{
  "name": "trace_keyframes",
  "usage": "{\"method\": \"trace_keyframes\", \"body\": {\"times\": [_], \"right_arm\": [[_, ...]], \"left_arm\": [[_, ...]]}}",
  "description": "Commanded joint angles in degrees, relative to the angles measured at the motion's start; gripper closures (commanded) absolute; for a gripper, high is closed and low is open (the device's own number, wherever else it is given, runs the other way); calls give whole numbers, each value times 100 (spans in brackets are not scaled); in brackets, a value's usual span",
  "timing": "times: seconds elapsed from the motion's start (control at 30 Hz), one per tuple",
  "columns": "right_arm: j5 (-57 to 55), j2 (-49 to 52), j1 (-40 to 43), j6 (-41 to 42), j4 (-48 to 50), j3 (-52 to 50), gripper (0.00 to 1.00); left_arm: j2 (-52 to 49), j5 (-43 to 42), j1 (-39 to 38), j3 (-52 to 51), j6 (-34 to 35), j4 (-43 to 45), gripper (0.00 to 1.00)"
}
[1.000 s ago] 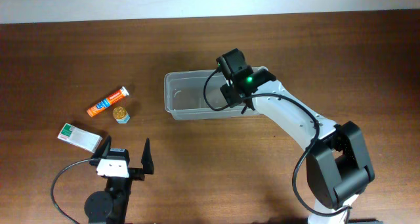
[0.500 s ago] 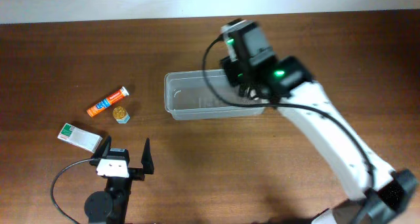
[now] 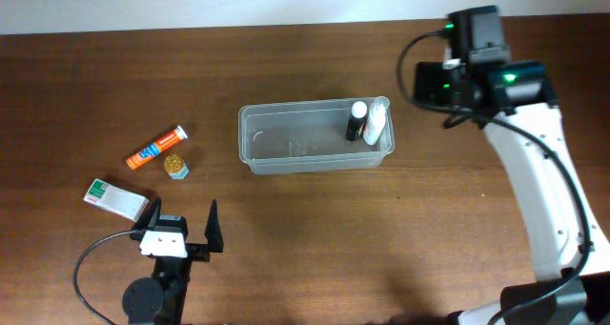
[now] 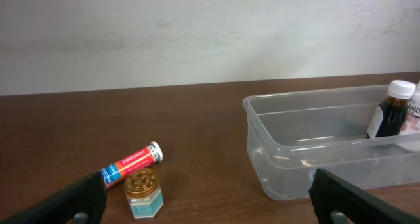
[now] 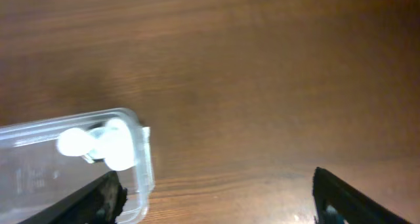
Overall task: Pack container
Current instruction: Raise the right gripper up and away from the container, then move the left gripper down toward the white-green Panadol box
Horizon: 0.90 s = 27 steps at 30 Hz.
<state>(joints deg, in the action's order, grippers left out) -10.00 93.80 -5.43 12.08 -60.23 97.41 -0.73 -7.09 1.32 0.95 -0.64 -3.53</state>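
Since 1.0 s ago: right arm (image 3: 534, 172) swung off the clear rectangular plastic container (image 3: 295, 166) towards the far right corner of the table (image 3: 429, 239); two bottles now uncovered inside.

Near edge, left: left gripper (image 3: 183, 222) fingers spread, empty.

Beyond it, unpacked: green-and-white flat carton (image 3: 116, 198), gold-lidded hexagonal jar (image 3: 174, 165), orange tube (image 3: 156, 148).

Table centre: container, dark white-capped bottle (image 3: 355, 121) beside white bottle (image 3: 376, 123) at its right end.

Right gripper (image 5: 216, 194) spread, empty.

Judgement: left gripper takes the carton across its narrow side, releases over the container's vacant left end.

Labels unreadable; white bottle cut off in left wrist view.
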Motion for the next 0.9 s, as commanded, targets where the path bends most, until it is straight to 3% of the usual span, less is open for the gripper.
{"method": "trace_keyframes", "body": {"times": [0.0,0.1,0.57,0.87], "right_arm": [[201,-44,433,350,-87,31,8],[433,-28,741,352,-96,26,1],[444,22,772,348,-94,26,2],[955,22,772,343,-334,26,2]], "left_arm": [[33,46,35,-44,-111,-48,1],[33,44,35,-44,-109,-37,1],[33,68,33,-44,-109,-37,1],[33,-586,33,-42,-107,258,1]]}}
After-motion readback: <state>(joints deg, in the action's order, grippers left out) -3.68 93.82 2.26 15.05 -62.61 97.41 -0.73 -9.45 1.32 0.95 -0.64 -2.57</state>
